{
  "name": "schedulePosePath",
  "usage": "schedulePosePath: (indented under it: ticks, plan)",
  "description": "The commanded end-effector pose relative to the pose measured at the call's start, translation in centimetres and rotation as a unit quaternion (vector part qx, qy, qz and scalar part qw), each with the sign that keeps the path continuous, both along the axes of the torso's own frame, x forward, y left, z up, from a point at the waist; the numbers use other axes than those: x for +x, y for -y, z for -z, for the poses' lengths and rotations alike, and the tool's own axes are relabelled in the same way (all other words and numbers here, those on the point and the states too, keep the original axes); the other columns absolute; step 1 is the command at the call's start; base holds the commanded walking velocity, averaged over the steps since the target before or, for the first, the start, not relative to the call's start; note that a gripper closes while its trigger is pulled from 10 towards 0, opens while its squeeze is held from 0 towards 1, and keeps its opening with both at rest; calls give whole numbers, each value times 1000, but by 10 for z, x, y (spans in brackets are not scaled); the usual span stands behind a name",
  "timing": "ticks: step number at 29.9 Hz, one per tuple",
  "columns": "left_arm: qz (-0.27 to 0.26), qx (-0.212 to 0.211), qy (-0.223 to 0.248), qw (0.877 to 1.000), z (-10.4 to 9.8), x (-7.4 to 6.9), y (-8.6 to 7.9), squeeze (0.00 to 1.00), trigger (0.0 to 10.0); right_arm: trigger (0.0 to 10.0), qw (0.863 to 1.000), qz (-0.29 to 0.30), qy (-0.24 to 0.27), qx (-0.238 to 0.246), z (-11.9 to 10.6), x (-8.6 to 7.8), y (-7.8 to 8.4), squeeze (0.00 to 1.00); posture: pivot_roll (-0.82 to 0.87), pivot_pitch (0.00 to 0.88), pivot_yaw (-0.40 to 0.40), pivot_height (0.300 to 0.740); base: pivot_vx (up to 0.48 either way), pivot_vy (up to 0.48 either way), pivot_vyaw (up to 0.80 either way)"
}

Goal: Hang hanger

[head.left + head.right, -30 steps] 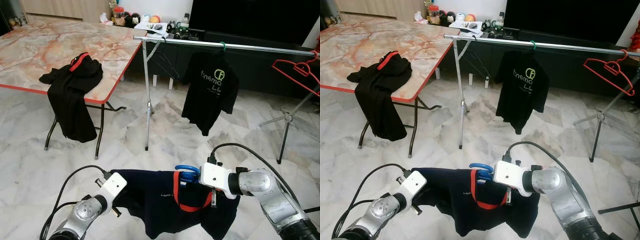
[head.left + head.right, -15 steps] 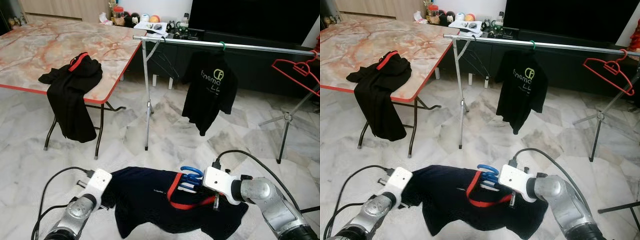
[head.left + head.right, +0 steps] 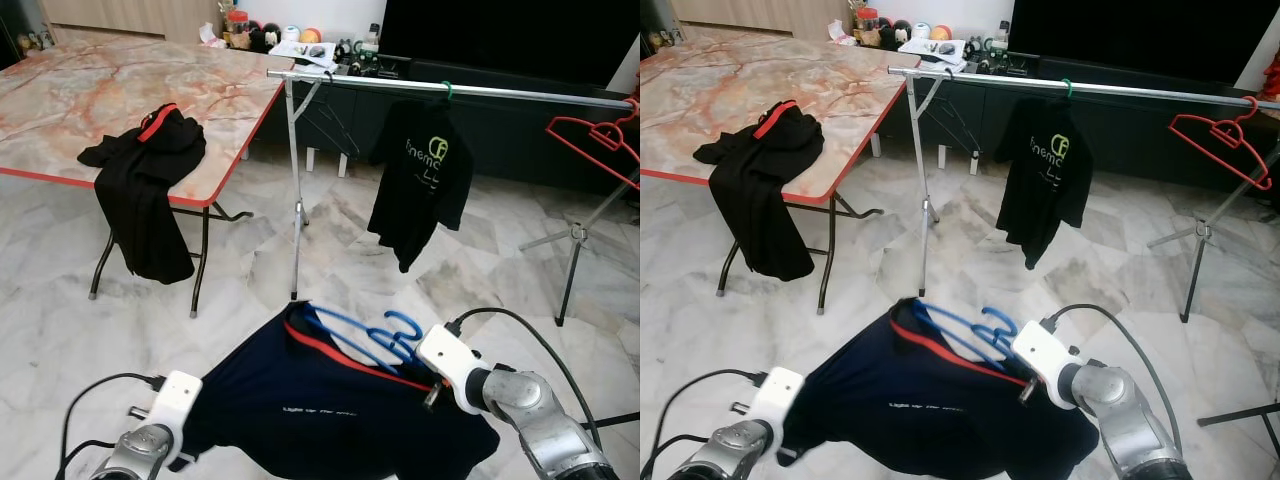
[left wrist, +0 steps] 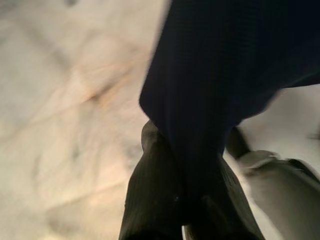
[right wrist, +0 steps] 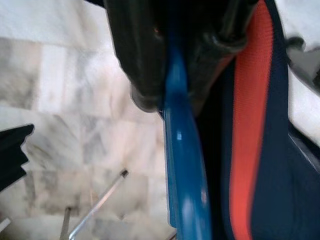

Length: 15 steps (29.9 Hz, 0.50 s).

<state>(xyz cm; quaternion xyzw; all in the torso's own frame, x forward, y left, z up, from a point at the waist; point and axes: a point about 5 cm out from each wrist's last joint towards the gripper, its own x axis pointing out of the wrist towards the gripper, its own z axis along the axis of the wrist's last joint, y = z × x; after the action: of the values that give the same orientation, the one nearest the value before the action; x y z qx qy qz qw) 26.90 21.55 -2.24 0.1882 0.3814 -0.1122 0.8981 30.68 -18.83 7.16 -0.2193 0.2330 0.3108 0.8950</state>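
Carrying navy shirt [image 3: 330,410] on blue hanger [image 3: 365,335], low and near | right hand [image 5: 172,95] clamped on hanger, left hand [image 4: 185,200] pinching shirt sleeve | next I judge: lift hook to far rail [image 3: 450,90]

A navy shirt [image 3: 320,400] on a blue hanger [image 3: 365,335] stretches between both arms; the clothes rail [image 3: 450,90] stands at 12 o'clock.
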Motion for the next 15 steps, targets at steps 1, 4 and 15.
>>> schedulePosePath:
  ticks: [1,4,15]
  plan:
    - [68,5,-20,997,6,-8,6,0,0,0,990,80,71,87,-27,17,7,0,-1,108,-13,740,0,0,0]
    - [101,-20,8,995,-2,1,18,0,0,0,978,85,77,175,-33,19,-6,0,5,107,-16,740,0,0,0]
    - [254,-76,74,961,-32,15,42,0,0,0,993,81,25,87,0,8,-7,0,8,105,-18,740,0,0,0]
